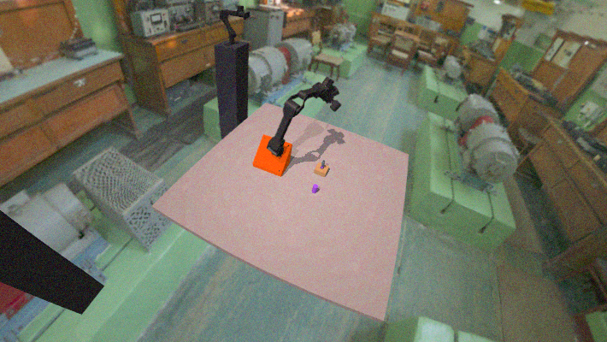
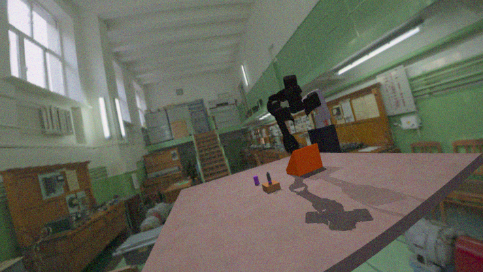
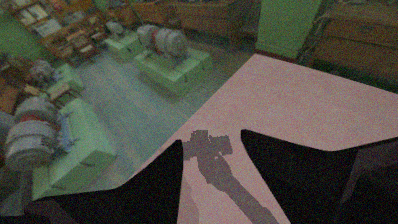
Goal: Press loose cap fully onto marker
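Observation:
The marker [image 1: 323, 163] [image 2: 269, 178] stands upright in the orange-tan holder block [image 1: 321, 171] [image 2: 271, 188], its dark tip up and bare. The purple cap [image 1: 315, 188] [image 2: 256, 180] stands loose on the table [image 1: 256, 222] [image 2: 218, 217], a short way from the block. My gripper [image 3: 211, 139] is raised high above the table, well away from both cap and marker. In the wrist view its fingers stand apart with nothing between them; the table and the arm's shadow show through the gap. Cap and marker are not in the wrist view.
The arm's orange wedge base [image 1: 272, 157] [image 2: 306, 160] stands on the table near the holder block. A dark pillar [image 1: 232, 85] with a small black device on top stands behind the table. The arm's shadow falls across the table.

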Robot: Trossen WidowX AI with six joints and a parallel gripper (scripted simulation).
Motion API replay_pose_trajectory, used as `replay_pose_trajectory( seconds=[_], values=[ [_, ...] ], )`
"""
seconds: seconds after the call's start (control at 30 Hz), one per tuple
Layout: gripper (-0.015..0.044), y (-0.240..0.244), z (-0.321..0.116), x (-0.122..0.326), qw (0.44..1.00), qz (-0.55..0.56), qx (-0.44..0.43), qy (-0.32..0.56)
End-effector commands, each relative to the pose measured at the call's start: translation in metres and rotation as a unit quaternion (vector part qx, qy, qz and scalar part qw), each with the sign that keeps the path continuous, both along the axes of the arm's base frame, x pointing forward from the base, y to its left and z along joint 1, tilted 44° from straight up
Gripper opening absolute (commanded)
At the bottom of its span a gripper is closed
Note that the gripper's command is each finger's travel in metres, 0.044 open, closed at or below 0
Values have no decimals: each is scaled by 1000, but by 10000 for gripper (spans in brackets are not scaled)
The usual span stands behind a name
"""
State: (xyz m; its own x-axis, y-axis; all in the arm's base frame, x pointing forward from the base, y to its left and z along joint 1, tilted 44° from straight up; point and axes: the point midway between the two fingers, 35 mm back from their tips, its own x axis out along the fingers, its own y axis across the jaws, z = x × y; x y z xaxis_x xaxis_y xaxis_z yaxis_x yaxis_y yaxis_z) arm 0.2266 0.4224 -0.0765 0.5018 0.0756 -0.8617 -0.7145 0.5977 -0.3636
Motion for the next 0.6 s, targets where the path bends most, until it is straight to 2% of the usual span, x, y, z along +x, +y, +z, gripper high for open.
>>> replay_pose_trajectory(
  seconds=[0.0,0.3,0.57],
  values=[
    [249,-44,22,39,999,-27,-42,-5],
    [249,-183,75,109,983,-106,-147,18],
    [249,-318,121,121,951,-161,-253,70]
  ],
)
